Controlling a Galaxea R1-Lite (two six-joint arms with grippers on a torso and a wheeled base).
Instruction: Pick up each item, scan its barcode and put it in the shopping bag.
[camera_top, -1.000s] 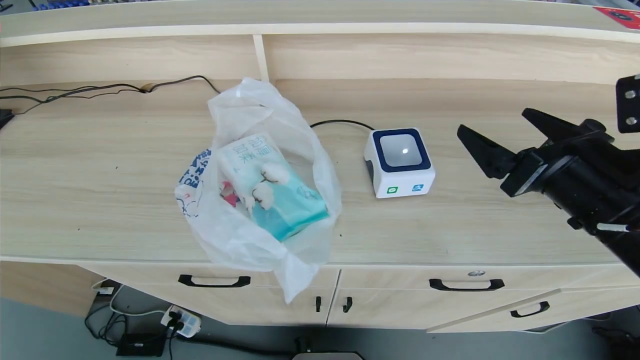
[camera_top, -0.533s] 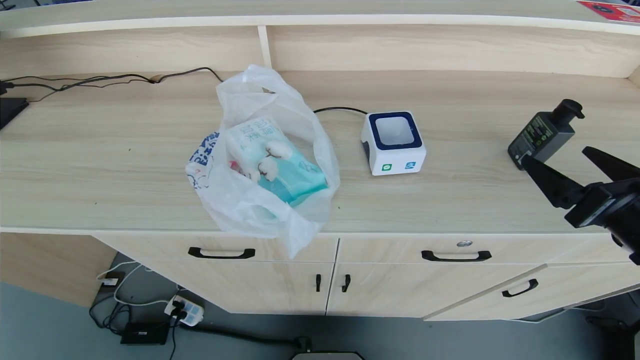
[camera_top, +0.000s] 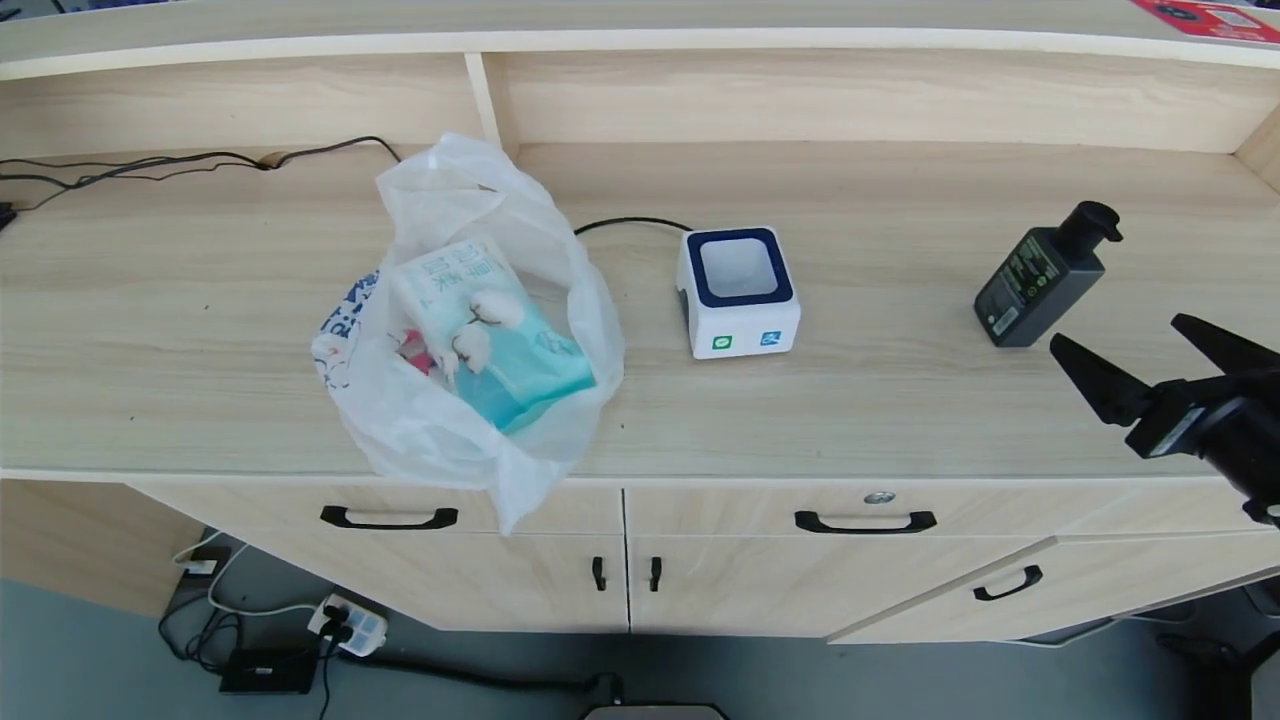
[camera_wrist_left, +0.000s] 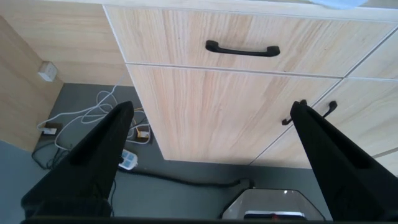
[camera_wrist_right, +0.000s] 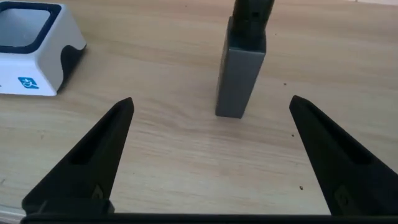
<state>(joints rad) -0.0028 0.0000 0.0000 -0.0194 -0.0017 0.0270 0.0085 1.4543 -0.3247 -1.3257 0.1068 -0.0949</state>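
A dark grey pump bottle (camera_top: 1042, 277) stands upright at the right of the wooden counter (camera_top: 880, 400); the right wrist view has it straight ahead (camera_wrist_right: 242, 68). My right gripper (camera_top: 1140, 360) hovers open just in front of the bottle, nothing between its fingers (camera_wrist_right: 211, 162). A white plastic shopping bag (camera_top: 450, 330) lies open at the counter's left-middle, holding a teal and white tissue pack (camera_top: 490, 340). The white scanner box (camera_top: 738, 292) with a blue-framed window sits between bag and bottle (camera_wrist_right: 31, 50). My left gripper (camera_wrist_left: 211, 168) hangs open past the counter's front edge, facing the cabinet fronts.
A black cable (camera_top: 630, 222) runs from the scanner to the back. More cables (camera_top: 150, 168) lie at the far left. A raised back wall with a divider (camera_top: 485, 100) bounds the counter. Drawers with black handles (camera_top: 865, 522) sit below; one at the lower right (camera_top: 1005, 585) is ajar.
The head camera has shifted, and the pump bottle is now in full view at the right. My right gripper, still open, has swung from beside the scanner to in front of the bottle.
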